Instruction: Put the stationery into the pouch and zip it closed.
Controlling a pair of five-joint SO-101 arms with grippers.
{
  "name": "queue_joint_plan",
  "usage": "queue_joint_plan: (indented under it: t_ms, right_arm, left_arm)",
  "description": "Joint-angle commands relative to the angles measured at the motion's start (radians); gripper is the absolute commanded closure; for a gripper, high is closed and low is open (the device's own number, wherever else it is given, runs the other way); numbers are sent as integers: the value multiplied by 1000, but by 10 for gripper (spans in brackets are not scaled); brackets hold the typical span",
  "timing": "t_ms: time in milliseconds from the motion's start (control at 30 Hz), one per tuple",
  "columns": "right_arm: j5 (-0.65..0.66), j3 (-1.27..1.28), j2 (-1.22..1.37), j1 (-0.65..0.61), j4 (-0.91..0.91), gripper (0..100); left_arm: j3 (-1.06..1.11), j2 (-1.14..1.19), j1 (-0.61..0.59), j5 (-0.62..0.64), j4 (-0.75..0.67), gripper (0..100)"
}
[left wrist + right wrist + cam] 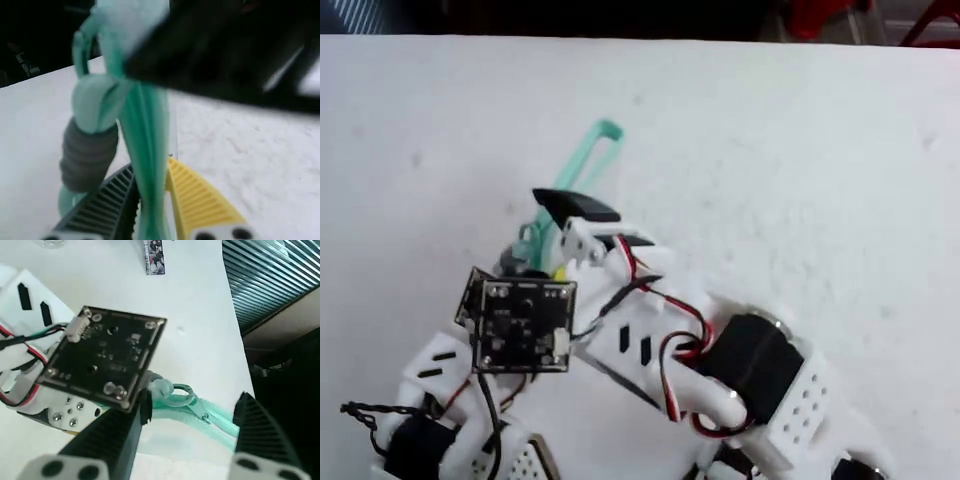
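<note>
A mint-green strap (582,165) lies on the white table, its looped end (607,130) pointing toward the far edge. My left gripper (150,167) is shut on this strap (145,150), which is pinched between a black finger and a yellow finger (197,200). A grey ribbed piece (87,152) hangs from a green clip next to that grip. My right gripper (195,407) stands open just above the strap (210,417) and its clasp (180,392); its black finger (575,205) crosses over the strap. No stationery is visible.
Both arms crowd the near middle of the table, the left wrist's camera board (520,322) right beside the right arm (750,370). The table's far edge (640,38) meets a dark background. A small printed card (154,257) lies farther off.
</note>
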Motion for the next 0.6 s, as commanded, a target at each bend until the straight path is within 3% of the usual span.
queue_joint_plan:
  t_ms: [0, 367, 567]
  right_arm:
    - [0, 41, -21, -16, -24, 679]
    - [6, 121, 79, -16, -124, 661]
    - [137, 118, 122, -12, -124, 853]
  left_arm:
    - [-29, -15, 4, -18, -41, 928]
    - [-29, -15, 12, -25, -38, 928]
    - [-29, -15, 12, -25, -38, 928]
